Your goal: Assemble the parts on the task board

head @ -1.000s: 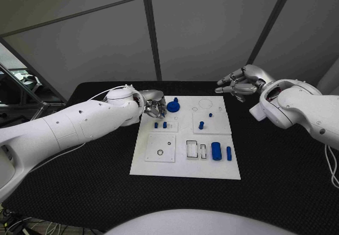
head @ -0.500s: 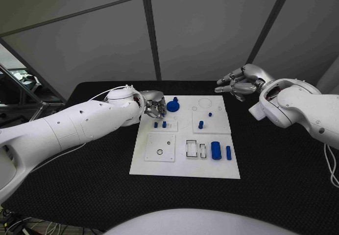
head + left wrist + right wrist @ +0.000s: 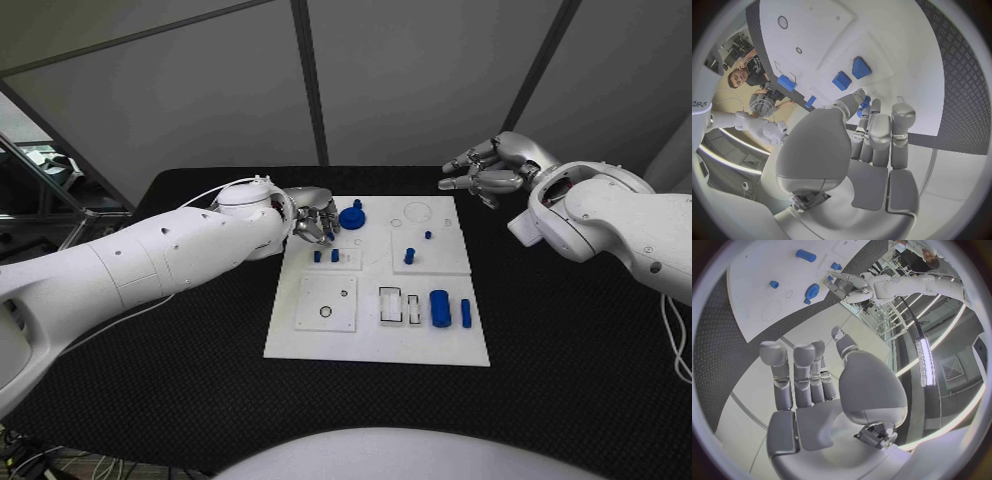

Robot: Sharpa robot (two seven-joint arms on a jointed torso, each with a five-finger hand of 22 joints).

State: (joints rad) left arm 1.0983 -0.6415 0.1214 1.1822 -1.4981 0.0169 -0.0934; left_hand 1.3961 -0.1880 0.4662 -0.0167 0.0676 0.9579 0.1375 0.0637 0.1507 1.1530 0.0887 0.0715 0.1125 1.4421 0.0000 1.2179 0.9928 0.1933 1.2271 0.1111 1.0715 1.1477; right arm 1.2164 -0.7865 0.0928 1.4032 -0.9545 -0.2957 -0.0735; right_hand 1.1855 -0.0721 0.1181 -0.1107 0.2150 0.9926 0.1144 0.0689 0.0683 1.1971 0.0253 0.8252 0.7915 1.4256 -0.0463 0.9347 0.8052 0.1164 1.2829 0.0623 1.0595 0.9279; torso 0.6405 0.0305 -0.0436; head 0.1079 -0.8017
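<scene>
The white task board (image 3: 368,340) lies mid-table. At its far left corner stands a round blue part (image 3: 353,216). My left hand (image 3: 312,224) is right beside it, fingers curled. In the left wrist view a bit of blue shows by the thumb and fingertips (image 3: 874,111). Two short blue pegs (image 3: 326,256) stand just nearer, and another peg (image 3: 410,256) stands at the board's middle. A thick blue cylinder (image 3: 440,308) and a slim blue bar (image 3: 466,311) lie near the right edge. My right hand (image 3: 488,170) hovers beyond the far right corner, holding nothing.
The black table (image 3: 577,350) extends around the board on all sides. Grey wall panels stand close behind the table's far edge. The board also has an empty round recess (image 3: 418,211) and rectangular slots (image 3: 392,304).
</scene>
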